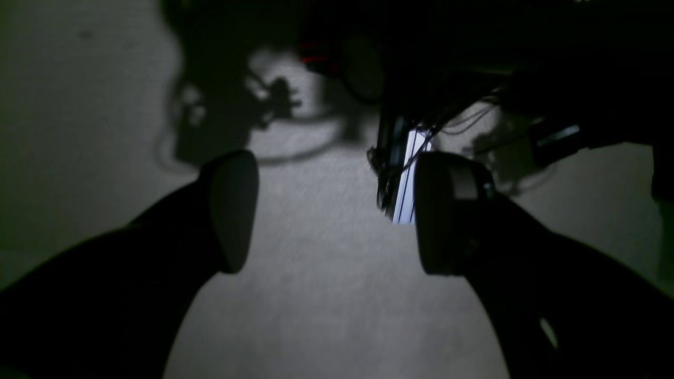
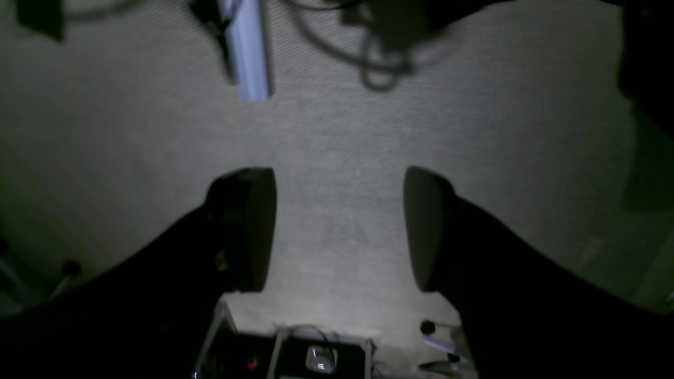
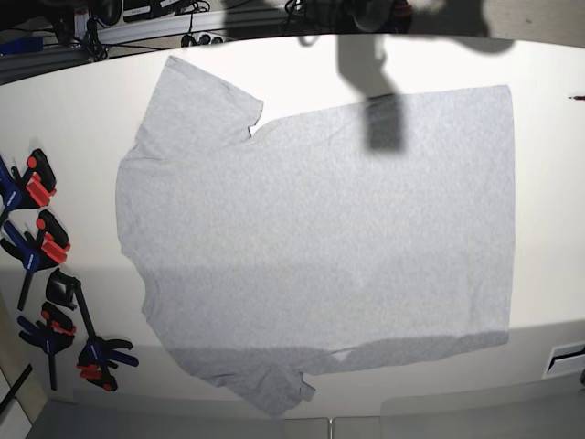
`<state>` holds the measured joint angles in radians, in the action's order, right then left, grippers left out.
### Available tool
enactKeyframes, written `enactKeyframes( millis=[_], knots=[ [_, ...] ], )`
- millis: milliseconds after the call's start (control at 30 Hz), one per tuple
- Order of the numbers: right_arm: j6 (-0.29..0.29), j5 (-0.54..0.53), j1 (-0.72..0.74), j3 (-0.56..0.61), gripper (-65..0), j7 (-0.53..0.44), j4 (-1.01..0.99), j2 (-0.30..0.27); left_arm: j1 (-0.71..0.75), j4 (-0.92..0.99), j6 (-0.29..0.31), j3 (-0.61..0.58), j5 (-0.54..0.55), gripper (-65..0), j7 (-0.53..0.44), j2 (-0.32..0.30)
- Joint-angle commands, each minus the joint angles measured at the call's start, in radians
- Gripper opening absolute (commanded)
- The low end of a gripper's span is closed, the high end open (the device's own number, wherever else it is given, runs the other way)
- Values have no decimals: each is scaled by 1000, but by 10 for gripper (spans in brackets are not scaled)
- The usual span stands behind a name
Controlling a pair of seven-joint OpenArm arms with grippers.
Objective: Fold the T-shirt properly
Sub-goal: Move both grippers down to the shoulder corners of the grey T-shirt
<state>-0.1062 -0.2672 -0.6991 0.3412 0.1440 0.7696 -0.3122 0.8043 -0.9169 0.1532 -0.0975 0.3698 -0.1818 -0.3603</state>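
The T-shirt lies spread flat on the white table, plain grey side up. Its hem is to the right and one sleeve points to the far left, the other to the near edge. Neither gripper shows in the base view. In the left wrist view my left gripper is open with nothing between its fingers, over a grey textured surface. My right gripper is also open and empty over a similar surface. I cannot tell whether that surface is the shirt.
Several blue and red-black clamps lie along the table's left edge. Cables and gear crowd the far edge. An arm's shadow falls on the shirt's upper part. An aluminium rail shows past the right gripper.
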Motion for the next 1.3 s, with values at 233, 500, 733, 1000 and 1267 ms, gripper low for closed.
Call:
enactKeyframes(
  millis=[233, 500, 733, 1000, 1267],
  knots=[
    [5, -122, -441, -159, -293, 301, 644, -109, 377, -537, -37, 200, 3, -229, 190, -7],
    [-50, -130, -610, -415, -293, 326, 1120, -109, 424, -903, -37, 381, 78, -229, 515, 16],
    [-96, -129, -610, -520, -293, 344, 1262, -131, 383, -1095, -37, 386, 78, -229, 645, 16],
    [-97, -129, -598, -591, -293, 385, 1364, -137, 301, -1291, -34, 386, 77, -229, 746, 7],
    [-97, -126, -293, -590, -293, 409, 1395, -95, -9, -1305, -33, 386, 77, -229, 739, -42]
  ],
)
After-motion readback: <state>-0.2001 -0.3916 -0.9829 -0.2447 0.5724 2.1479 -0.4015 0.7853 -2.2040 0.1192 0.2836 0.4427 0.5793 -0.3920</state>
